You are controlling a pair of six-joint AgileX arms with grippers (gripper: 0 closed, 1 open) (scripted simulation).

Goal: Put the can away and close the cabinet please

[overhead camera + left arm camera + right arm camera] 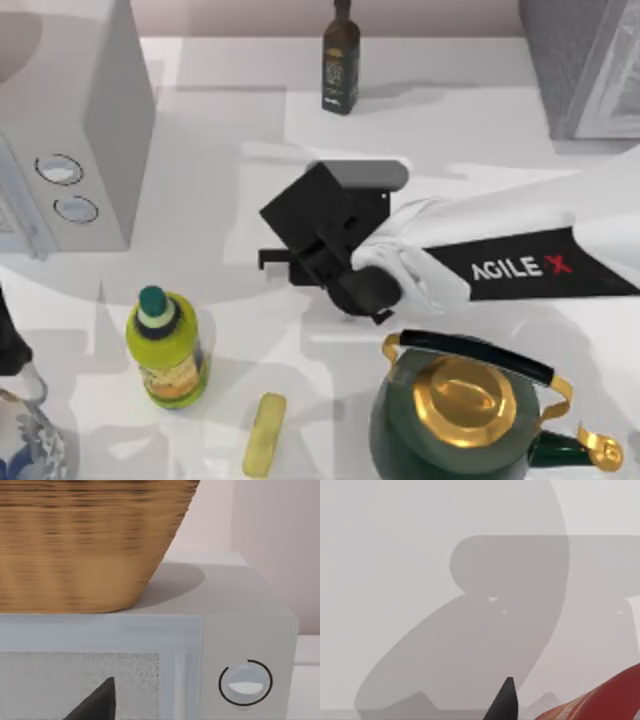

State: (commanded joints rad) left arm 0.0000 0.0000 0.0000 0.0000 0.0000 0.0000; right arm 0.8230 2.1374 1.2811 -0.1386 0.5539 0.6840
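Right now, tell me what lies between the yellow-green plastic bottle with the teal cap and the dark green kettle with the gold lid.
A small pale yellow block, flat on the white table, seen in the top view.

The right arm reaches in from the top view's right, its black right gripper [300, 262] hanging over the middle of the white table [480, 130]; whether its fingers are apart cannot be told from above. Beyond the gripper stands a dark bottle [341, 60], upright. Off to the gripper's far-right side sits the grey speckled cabinet [560, 60] — well apart. On the opposite side is the white box with two round knobs [90, 120]. Nearer than the gripper are the yellow-green bottle [168, 347], a small yellow bar [265, 433] and a green-and-gold kettle [465, 415] — the kettle just beside the wrist.
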